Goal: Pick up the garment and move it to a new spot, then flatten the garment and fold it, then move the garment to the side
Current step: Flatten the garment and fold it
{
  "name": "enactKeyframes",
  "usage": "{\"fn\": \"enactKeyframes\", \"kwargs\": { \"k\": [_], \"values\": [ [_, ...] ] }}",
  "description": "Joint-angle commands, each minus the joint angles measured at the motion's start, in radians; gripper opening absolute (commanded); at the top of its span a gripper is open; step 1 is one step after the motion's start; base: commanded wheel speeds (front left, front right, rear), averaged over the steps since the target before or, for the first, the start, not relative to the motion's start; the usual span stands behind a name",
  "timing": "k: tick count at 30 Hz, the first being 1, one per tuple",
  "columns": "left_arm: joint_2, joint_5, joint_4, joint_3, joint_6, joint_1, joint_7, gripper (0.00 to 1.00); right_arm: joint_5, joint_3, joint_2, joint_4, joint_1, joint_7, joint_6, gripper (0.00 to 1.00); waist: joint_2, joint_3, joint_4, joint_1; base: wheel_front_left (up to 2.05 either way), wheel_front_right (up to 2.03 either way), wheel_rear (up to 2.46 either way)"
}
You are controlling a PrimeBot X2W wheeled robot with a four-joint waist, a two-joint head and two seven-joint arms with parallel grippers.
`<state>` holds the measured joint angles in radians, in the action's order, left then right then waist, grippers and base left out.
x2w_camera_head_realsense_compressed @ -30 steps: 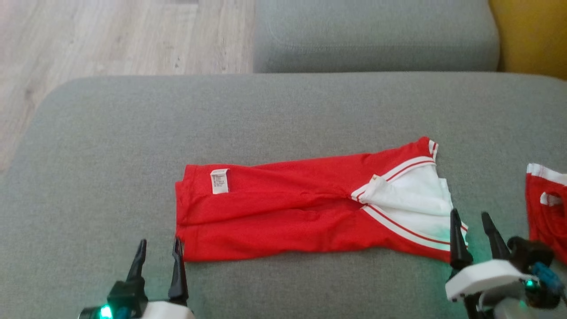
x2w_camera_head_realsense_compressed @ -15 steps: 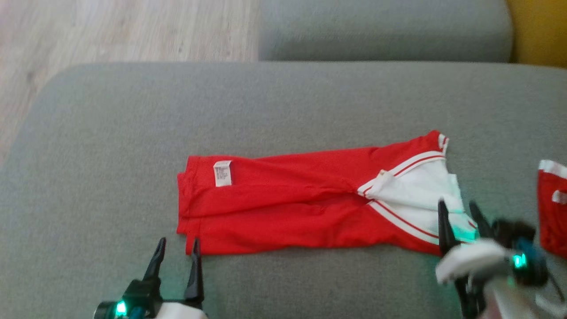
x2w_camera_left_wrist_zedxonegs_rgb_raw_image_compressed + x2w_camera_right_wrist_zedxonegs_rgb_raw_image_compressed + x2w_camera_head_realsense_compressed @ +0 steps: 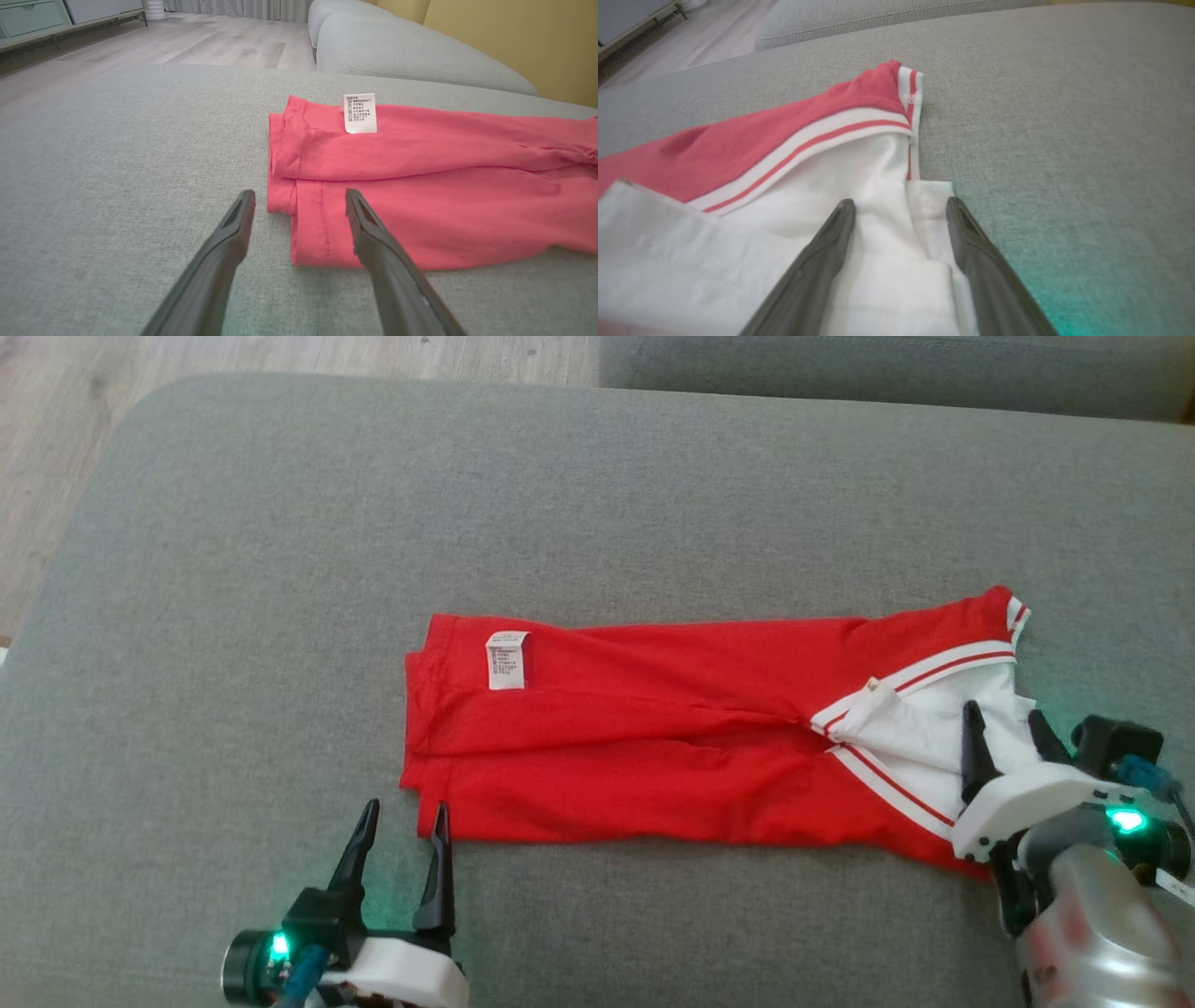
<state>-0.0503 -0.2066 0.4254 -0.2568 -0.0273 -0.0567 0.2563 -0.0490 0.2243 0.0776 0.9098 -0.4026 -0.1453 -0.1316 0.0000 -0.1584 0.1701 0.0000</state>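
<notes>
The red folded garment with white striped trim point(image 3: 653, 747) lies stretched across the middle of the grey fabric sofa cushion point(image 3: 280, 569), long side running left to right. The left gripper point(image 3: 407, 805) stands with its two dark fingers apart at the garment's near left corner. In the left wrist view one finger lies over the red hem and the other over bare cushion, and I can't tell whether either touches. The right gripper point(image 3: 1004, 709), jaws also spread, sits over the white panel at the garment's right end, with its pale wrist housing and silver forearm angled in from the lower right. A small white care label point(image 3: 359, 113) sticks up near the far left edge. It carries several lines of dark print, too fine to read. Beyond the cushion lie pale wood floor point(image 3: 280, 355) and a second grey cushion point(image 3: 420, 51).
</notes>
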Motion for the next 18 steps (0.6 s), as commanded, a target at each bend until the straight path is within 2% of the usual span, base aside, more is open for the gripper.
{"fn": "enactKeyframes", "kwargs": {
  "k": [1, 2, 3, 4, 5, 6, 12, 18],
  "values": [
    [0.000, -0.005, -0.021, 0.029, -0.007, -0.031, 0.005, 1.00, 0.012, -0.013, -0.001, 0.038, 0.000, 0.008, 0.001, 1.00, 0.0000, 0.000, 0.000, 0.0000, 0.00, 0.00, 0.00],
    [0.000, -0.006, -0.021, 0.031, -0.008, -0.030, 0.005, 1.00, 0.010, -0.011, -0.005, 0.055, 0.003, 0.011, 0.001, 1.00, 0.0000, 0.002, -0.002, 0.0000, 0.00, 0.00, 0.00],
    [0.000, -0.008, -0.020, 0.033, -0.010, -0.028, 0.005, 1.00, 0.007, -0.015, -0.008, 0.070, 0.006, 0.012, 0.001, 0.71, 0.0000, 0.004, -0.005, 0.0000, 0.00, 0.00, 0.00],
    [0.000, -0.009, -0.018, 0.035, -0.011, -0.025, 0.005, 1.00, 0.000, -0.023, -0.012, 0.084, 0.008, 0.013, 0.001, 0.05, 0.0000, 0.006, -0.009, 0.0000, 0.00, 0.00, 0.00],
    [0.000, -0.009, -0.018, 0.035, -0.011, -0.025, 0.005, 1.00, 0.000, -0.023, -0.012, 0.084, 0.008, 0.013, 0.001, 0.05, 0.0000, 0.006, -0.009, 0.0000, 0.00, 0.00, 0.00],
    [0.000, -0.011, -0.017, 0.037, -0.011, -0.024, 0.005, 1.00, -0.011, -0.030, -0.015, 0.098, 0.009, 0.015, 0.001, 0.00, 0.0000, 0.008, -0.014, 0.0000, 0.00, 0.00, 0.00],
    [0.000, -0.017, -0.009, 0.031, -0.009, -0.028, 0.005, 1.00, -0.065, -0.022, 0.000, 0.117, -0.003, -0.051, 0.001, 0.00, 0.0000, 0.021, -0.039, 0.0000, 0.00, 0.00, 0.00],
    [0.000, -0.020, -0.004, 0.030, -0.011, -0.018, 0.005, 1.00, -0.116, 0.002, 0.037, 0.038, -0.006, -0.108, 0.001, 0.00, 0.0000, 0.050, -0.057, 0.0000, 0.00, 0.00, 0.00]
  ]
}}
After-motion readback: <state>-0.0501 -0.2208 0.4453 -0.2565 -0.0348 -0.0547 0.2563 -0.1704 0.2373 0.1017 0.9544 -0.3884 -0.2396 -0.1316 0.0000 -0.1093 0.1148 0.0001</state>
